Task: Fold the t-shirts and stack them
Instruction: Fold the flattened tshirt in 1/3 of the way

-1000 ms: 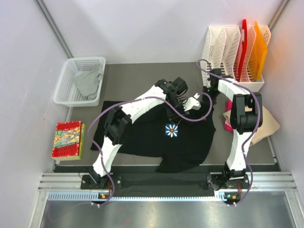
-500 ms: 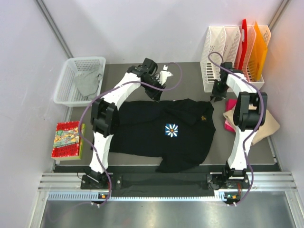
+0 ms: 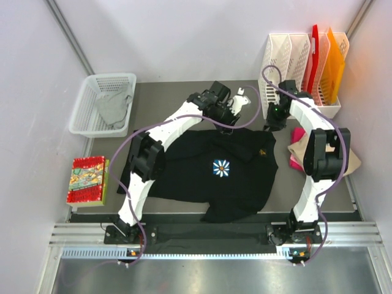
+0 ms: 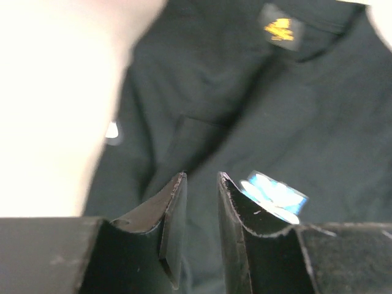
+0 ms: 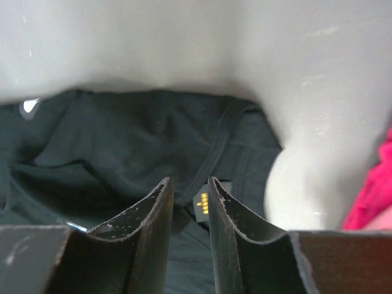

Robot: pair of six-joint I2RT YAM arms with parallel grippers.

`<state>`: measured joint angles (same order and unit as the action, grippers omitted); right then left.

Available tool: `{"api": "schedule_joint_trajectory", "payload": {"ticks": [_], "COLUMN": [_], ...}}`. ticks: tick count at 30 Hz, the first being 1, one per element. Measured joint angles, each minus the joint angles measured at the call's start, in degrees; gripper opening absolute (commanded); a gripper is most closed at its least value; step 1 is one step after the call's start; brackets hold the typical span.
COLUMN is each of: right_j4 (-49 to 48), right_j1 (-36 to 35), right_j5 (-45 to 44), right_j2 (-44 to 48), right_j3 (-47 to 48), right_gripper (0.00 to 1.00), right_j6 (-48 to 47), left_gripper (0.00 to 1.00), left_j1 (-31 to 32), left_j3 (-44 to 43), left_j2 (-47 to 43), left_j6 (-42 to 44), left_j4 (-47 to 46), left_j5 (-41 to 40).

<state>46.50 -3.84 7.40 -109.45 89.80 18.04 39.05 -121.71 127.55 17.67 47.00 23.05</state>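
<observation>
Left gripper: fingers a narrow gap apart, nothing between them.
Right gripper: fingers also slightly apart and empty.
Black t-shirt: spread on the table, lying below and base-ward of both grippers. Its far edge is just short of the left gripper, and its collar corner is just beneath the right one.
Daisy print: just beyond the left gripper's right finger in the wrist view.
Gold mark: on the collar, showing through the gap of the right gripper's fingers.
Pink t-shirt: just to the right of the right gripper, with the tan t-shirt further right beside it.
Grey t-shirt: in the basket, well to the left of the left gripper.
Change over the last second: both grippers were close together over the bunched collar. The left one then swung away to the left and has now come partway back, past the shirt's far edge. The right one has risen a little. The collar area now lies flat, with the mark uncovered.
</observation>
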Motion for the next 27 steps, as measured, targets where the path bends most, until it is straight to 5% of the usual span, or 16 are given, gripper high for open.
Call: {"api": "schedule_joint_trajectory", "payload": {"ticks": [11, 27], "right_j4": [-0.85, 4.22], "right_j1": [-0.02, -0.02], "right_j5": [7.87, 5.77], "right_j2": [-10.08, -12.74], "right_j3": [-0.44, 4.11], "right_gripper": [0.29, 0.26], "right_j6": [1.51, 1.18], "left_gripper": [0.32, 0.32], "left_j1": [-1.75, 3.65], "left_j3": [-0.07, 7.32], "left_j2": [7.45, 6.51], "left_j6": [0.00, 0.28], "left_j4": [-2.36, -1.86], "left_j5": [-5.66, -3.28]}}
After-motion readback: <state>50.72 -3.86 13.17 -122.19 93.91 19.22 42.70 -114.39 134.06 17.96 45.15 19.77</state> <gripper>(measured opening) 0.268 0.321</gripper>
